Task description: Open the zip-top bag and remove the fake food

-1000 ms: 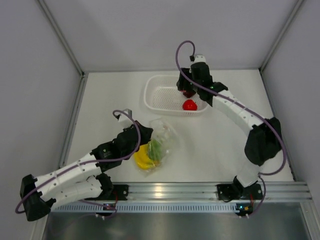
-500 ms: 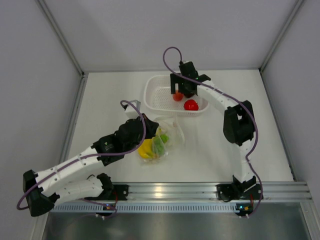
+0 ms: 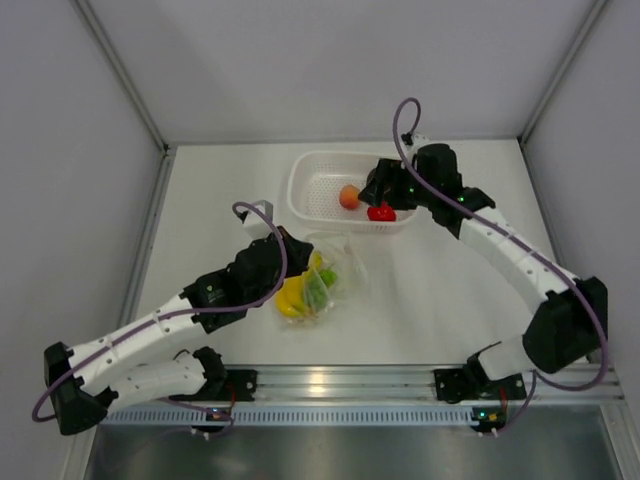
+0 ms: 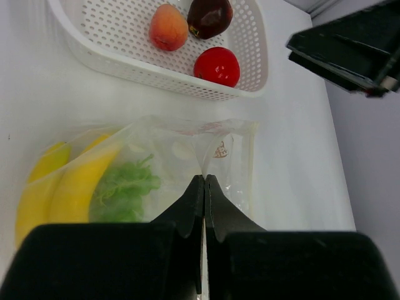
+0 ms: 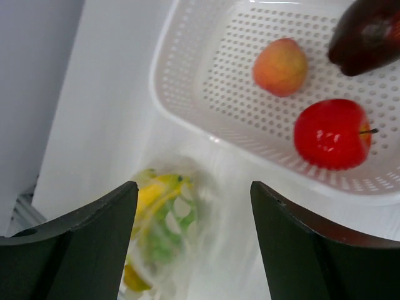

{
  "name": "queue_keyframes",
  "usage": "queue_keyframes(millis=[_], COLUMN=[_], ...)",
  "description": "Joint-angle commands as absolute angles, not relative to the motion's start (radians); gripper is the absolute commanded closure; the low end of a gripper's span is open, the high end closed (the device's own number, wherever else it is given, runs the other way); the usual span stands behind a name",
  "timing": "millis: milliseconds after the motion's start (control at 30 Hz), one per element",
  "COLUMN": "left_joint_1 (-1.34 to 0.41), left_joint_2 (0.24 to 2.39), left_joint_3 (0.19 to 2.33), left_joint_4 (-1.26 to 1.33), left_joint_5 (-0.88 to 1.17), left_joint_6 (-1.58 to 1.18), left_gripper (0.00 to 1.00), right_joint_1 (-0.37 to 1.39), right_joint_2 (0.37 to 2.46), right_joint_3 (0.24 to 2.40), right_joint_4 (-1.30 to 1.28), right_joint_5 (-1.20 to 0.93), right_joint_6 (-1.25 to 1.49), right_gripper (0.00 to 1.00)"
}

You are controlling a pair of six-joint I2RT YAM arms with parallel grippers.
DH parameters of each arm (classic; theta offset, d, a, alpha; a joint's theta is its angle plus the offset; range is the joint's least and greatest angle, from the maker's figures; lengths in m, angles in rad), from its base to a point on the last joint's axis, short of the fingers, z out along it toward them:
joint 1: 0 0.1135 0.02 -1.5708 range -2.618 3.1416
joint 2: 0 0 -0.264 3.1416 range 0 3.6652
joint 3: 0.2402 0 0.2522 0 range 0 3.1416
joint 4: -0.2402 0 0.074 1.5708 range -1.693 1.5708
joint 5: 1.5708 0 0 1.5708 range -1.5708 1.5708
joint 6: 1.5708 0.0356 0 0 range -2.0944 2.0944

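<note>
Done: peach [image 3: 348, 197], apple [image 3: 380, 212] and maroon fruit [image 4: 210, 15] lie in the basket [image 3: 310, 175], upper centre. Left: banana [image 3: 292, 298] and greens [image 3: 318, 290], inside the bag [image 3: 340, 270] mid-frame on the tabletop [image 3: 440, 290]. The left end effector [image 4: 204, 181] pinches the bag closed-jawed; the right end effector [image 5: 192, 187] gapes, empty.

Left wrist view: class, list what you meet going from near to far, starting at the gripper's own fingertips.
left gripper → zip-top bag → white basket near wall → red apple → orange-peach fruit
</note>
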State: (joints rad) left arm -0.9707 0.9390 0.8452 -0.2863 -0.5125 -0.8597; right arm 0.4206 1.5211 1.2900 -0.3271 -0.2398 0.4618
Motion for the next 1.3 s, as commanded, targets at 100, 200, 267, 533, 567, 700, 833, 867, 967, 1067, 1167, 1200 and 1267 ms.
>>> queue_keyframes(millis=[100, 200, 267, 533, 567, 700, 833, 867, 967, 1067, 1167, 1200, 1267], left_joint_1=[-0.973, -0.973, -0.971, -0.973, -0.973, -0.974, -0.974, -0.974, -0.974, -0.974, -0.974, -0.974, -0.974], left_joint_2=[0.953, 0.957, 0.960, 0.954, 0.950, 0.954, 0.956, 0.956, 0.951, 0.945, 0.930, 0.925, 0.917], left_joint_3=[0.831, 0.834, 0.836, 0.830, 0.828, 0.822, 0.816, 0.813, 0.796, 0.785, 0.767, 0.758, 0.750], left_joint_4=[-0.259, -0.258, -0.258, -0.258, -0.258, -0.244, -0.245, -0.245, -0.241, -0.238, -0.238, -0.238, -0.238], left_joint_5=[-0.568, -0.569, -0.565, -0.532, -0.529, -0.506, -0.502, -0.503, -0.505, -0.505, -0.514, -0.521, -0.529], left_joint_6=[-0.925, -0.930, -0.927, -0.954, -0.960, -0.971, -0.977, -0.977, -0.982, -0.979, -0.988, -0.989, -0.989], left_gripper=[1.00, 1.00, 1.00, 1.00, 1.00, 1.00, 1.00, 1.00, 1.00, 1.00, 1.00, 1.00, 1.00], right_joint_1=[0.603, 0.704, 0.765, 0.940, 0.951, 0.983, 1.000, 1.000, 1.014, 1.019, 1.020, 1.022, 1.022], right_joint_2=[1.211, 1.141, 1.126, 1.233, 1.253, 1.392, 1.509, 1.529, 1.588, 1.646, 1.678, 1.692, 1.715], right_joint_3=[1.099, 1.016, 0.967, 0.913, 0.917, 0.974, 1.028, 1.031, 1.034, 1.054, 1.054, 1.051, 1.051], right_joint_4=[-0.221, -0.190, -0.152, -0.069, -0.063, -0.045, -0.061, -0.055, -0.035, -0.043, -0.043, -0.041, -0.037], right_joint_5=[-0.143, -0.129, -0.115, 0.072, 0.098, 0.132, 0.190, 0.210, 0.244, 0.245, 0.253, 0.255, 0.244], right_joint_6=[0.503, 0.532, 0.567, 0.678, 0.684, 0.718, 0.744, 0.755, 0.776, 0.784, 0.792, 0.795, 0.804], right_gripper=[0.30, 0.34, 0.38, 0.49, 0.49, 0.50, 0.50, 0.50, 0.49, 0.48, 0.47, 0.47, 0.45])
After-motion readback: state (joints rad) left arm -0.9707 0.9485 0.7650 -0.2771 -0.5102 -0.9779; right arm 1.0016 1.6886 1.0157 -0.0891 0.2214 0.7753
